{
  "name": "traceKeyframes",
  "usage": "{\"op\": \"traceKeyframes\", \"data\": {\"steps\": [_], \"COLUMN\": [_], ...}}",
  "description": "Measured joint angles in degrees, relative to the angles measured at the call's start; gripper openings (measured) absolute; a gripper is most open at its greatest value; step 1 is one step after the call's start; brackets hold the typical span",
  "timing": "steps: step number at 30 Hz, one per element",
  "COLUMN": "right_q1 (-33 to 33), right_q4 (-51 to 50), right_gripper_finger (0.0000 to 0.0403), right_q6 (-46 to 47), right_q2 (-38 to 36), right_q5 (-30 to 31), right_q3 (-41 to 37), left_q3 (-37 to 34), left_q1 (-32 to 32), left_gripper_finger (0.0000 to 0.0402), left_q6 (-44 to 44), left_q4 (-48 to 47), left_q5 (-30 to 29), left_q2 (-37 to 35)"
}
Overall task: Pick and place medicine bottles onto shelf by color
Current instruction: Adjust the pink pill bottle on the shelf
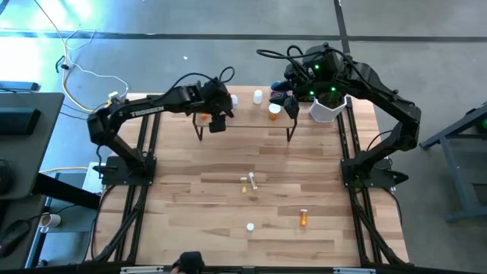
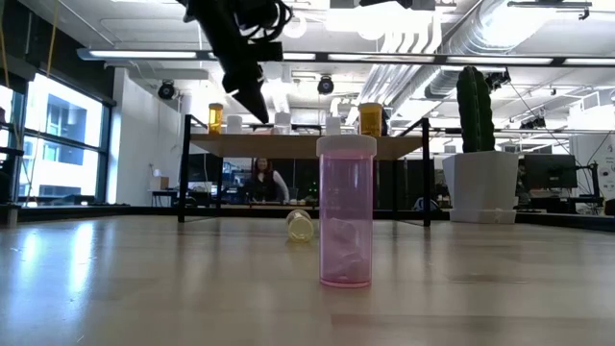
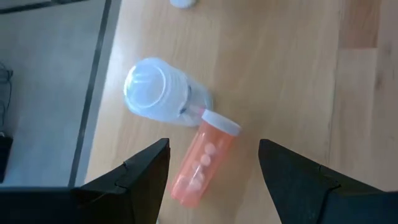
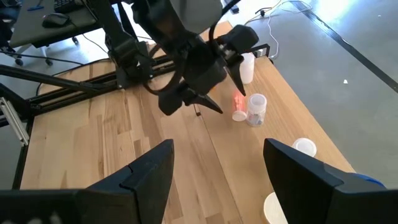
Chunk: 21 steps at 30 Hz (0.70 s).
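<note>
Orange bottle [image 3: 202, 163] stands upside down on the shelf [image 3: 280, 81], touching a clear bottle [image 3: 158, 92]. I see my left hand [image 3: 214, 171] hovering above, open and empty. Right hand [image 4: 217, 168] open, empty too.

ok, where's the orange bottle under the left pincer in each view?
High: orange bottle at the shelf's left end, by the left pincer.
Low: upper left, on the shelf top.
Left wrist: centre, between the open fingers.
Right wrist: upper right of centre.
Landmark: the clear bottle right beside it.
</note>
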Motion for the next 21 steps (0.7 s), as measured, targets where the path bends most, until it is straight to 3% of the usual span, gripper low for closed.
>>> {"op": "traceKeyframes", "data": {"steps": [21], "right_q1": [0.0], "right_q4": [-0.06], "right_gripper_finger": [0.0239], "right_q6": [-0.02], "right_q2": [0.0], "right_q5": [0.0], "right_q3": [0.0], "left_q3": [0.01], "left_q1": [0.5], "left_gripper_finger": [0.0236], "left_q6": [1.91], "left_q4": [0.16], "left_q5": [-0.79], "left_q2": [2.01]}}
